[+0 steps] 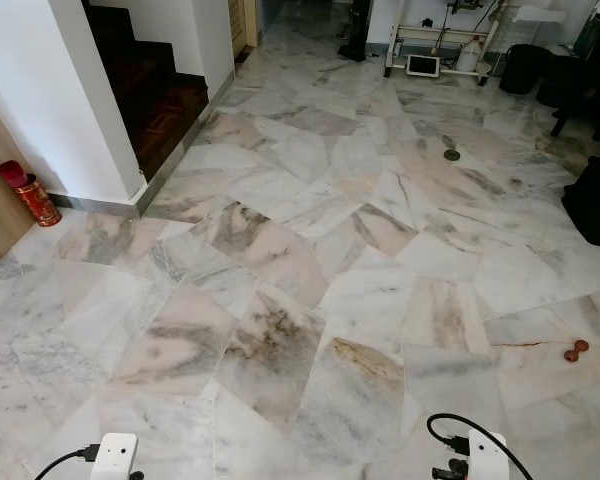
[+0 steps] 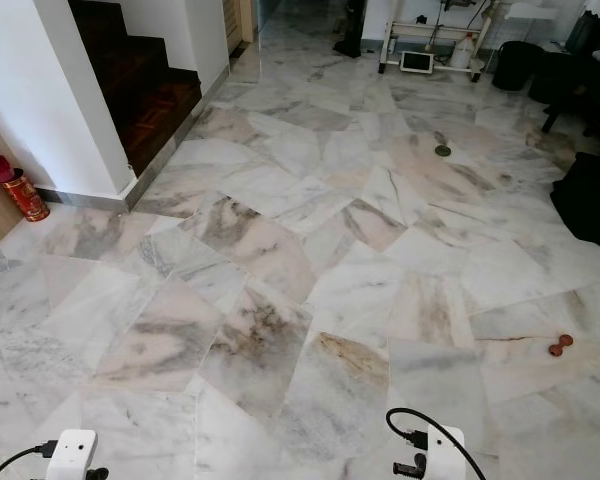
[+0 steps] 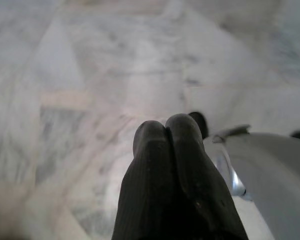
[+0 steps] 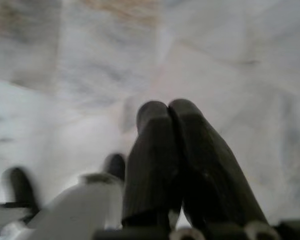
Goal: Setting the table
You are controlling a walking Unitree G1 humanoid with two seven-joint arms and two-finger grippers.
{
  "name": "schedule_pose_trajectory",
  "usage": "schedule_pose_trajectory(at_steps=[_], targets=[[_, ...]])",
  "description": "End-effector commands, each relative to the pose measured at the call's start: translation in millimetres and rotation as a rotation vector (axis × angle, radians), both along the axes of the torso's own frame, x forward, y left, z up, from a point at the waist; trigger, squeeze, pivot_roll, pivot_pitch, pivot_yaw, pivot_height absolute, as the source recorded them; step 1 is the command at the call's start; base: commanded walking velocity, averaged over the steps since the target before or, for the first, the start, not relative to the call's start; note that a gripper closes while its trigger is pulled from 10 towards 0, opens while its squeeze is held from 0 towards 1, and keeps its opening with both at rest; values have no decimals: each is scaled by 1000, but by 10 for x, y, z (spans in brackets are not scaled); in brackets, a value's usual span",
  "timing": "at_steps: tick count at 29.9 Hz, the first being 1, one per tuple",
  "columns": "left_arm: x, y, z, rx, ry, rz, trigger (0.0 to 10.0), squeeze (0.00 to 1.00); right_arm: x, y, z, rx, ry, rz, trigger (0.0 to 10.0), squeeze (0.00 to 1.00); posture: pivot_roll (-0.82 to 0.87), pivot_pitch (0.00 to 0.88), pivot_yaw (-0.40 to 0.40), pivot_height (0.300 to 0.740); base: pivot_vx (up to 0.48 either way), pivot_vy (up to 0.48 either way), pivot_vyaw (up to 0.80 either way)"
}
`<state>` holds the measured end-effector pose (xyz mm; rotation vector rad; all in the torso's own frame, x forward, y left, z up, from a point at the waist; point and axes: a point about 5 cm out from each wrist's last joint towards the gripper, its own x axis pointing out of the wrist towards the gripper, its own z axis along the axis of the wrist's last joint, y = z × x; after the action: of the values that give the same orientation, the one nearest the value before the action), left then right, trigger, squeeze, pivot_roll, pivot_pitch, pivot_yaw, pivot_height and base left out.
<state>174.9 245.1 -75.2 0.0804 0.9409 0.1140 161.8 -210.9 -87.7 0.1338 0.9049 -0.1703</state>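
Observation:
No tableware or table is in sight; a marble floor (image 1: 310,260) stretches ahead of me. My left arm's white wrist (image 1: 115,455) and my right arm's white wrist (image 1: 480,455) hang low at the bottom edge of the eye views. In the left wrist view the left gripper (image 3: 166,127) is shut, its two black fingers pressed together over blurred marble, holding nothing. The right gripper (image 4: 168,111) in the right wrist view is likewise shut and empty above the floor.
A dark wooden staircase (image 1: 155,90) rises at the back left behind a white wall (image 1: 50,110). A red canister (image 1: 30,193) stands by the wall. Black bags (image 1: 595,200) sit at right, a white rack (image 1: 435,45) far back, a small reddish object (image 1: 576,350) on the floor.

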Motion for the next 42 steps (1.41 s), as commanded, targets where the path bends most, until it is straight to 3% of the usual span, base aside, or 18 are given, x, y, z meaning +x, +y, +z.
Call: schedule_pose_trajectory(at_steps=[1, 26, 42], targets=[[198, -309, 14, -51, -25, 2, 10000, 0, 178, 295, 37, 88, -43, 66, 10000, 0, -45, 2, -20, 740, 0, 0, 0], [203, -337, 11, -56, -37, 35, 10000, 0, 198, 243, 52, 82, -49, 56, 10000, 0, -27, 14, -41, 740, 0, 0, 0], [205, -346, 10, -62, -41, 55, 10000, 0, 185, 250, 38, 78, -22, 67, 10000, 0, -17, 27, -44, 740, 0, 0, -763]])
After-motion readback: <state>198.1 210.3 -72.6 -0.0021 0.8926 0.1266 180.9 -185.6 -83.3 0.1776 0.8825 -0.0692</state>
